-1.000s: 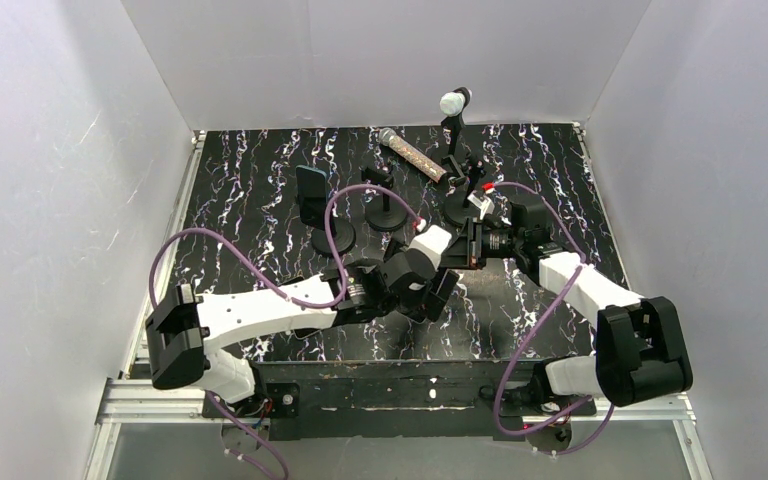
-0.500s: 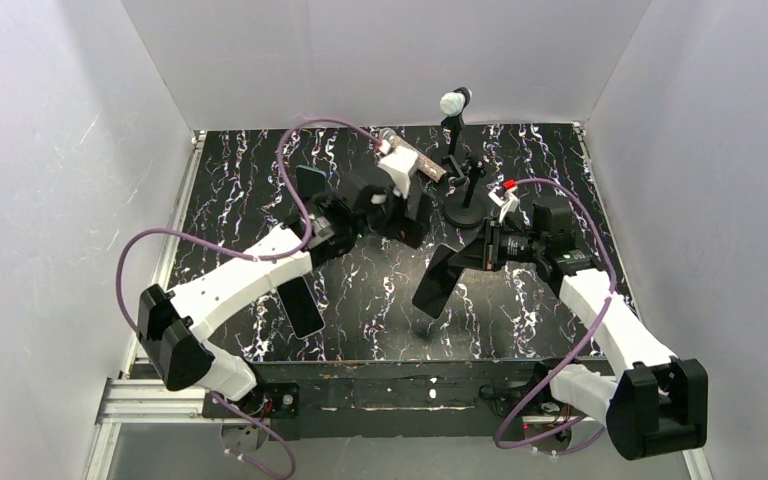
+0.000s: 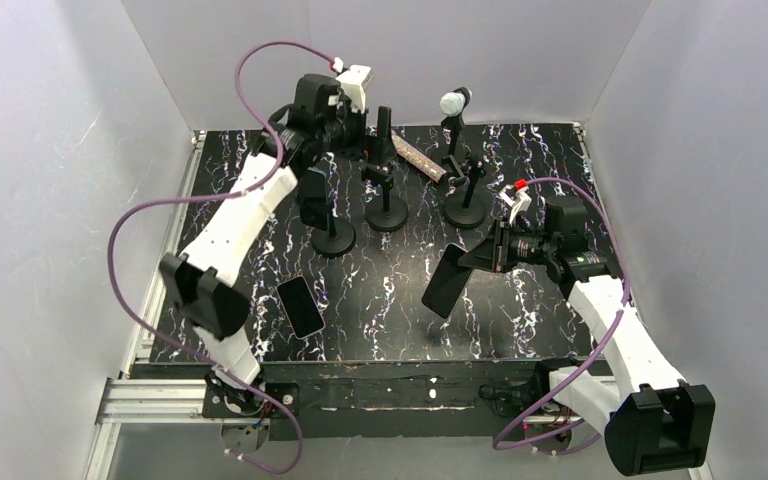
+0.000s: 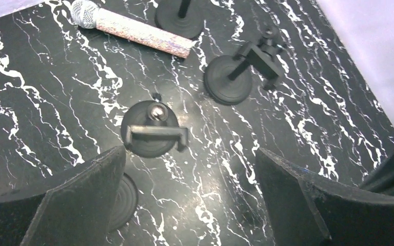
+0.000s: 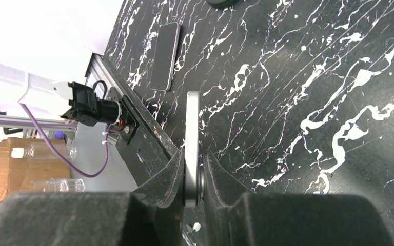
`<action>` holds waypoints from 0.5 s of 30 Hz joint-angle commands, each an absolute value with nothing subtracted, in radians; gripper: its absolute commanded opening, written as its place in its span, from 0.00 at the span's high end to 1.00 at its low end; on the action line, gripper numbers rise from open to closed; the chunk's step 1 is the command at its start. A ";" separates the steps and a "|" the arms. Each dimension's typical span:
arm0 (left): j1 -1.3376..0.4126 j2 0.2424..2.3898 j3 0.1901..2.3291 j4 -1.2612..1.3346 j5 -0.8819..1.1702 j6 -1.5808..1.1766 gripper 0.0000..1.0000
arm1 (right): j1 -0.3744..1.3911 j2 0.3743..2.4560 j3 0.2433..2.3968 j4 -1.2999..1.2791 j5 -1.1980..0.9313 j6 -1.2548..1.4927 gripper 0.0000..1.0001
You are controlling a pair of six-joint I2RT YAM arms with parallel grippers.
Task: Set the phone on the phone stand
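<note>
I see right gripper (image 3: pixel 482 256) clamped on phone (image 3: pixel 447 281), edge-on above table (image 3: pixel 560 180), well apart from phone stand (image 3: pixel 387 190). Left gripper (image 4: pixel 190 195) jaws wide, high over stand; cradle looks empty, I think.

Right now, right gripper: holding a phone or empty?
Holding: right gripper is shut on the phone, pinched between both fingers, clear of the table.

Bare tabletop (image 3: pixel 380 300) in the near middle; stands (image 3: pixel 387 212) in a row across the back; flat phone (image 3: pixel 301 306) front-left
</note>
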State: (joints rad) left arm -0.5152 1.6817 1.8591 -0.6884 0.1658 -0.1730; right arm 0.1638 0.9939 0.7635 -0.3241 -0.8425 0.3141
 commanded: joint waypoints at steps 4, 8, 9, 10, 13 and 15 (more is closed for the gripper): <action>-0.419 1.933 2.184 -1.035 0.335 -0.073 0.07 | 0.156 0.985 0.805 -0.359 -0.864 0.294 0.99; -0.403 2.000 2.251 -1.113 0.330 -0.022 0.13 | 0.155 0.988 0.805 -0.367 -0.866 0.287 0.99; -0.400 2.013 2.258 -1.127 0.329 -0.014 0.15 | 0.155 0.987 0.804 -0.368 -0.866 0.286 0.99; -0.398 2.024 2.261 -1.141 0.330 -0.006 0.17 | 0.155 0.988 0.804 -0.369 -0.866 0.284 0.99; -0.397 2.058 2.263 -1.160 0.324 0.020 0.26 | 0.155 0.991 0.802 -0.371 -0.866 0.283 0.99; -0.397 2.070 2.254 -1.157 0.314 0.027 0.33 | 0.154 0.991 0.802 -0.371 -0.866 0.282 0.99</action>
State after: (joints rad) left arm -0.4011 2.0727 2.2219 -1.1053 0.2993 -0.0284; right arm 0.1585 0.9958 0.7635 -0.3912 -0.8360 0.2840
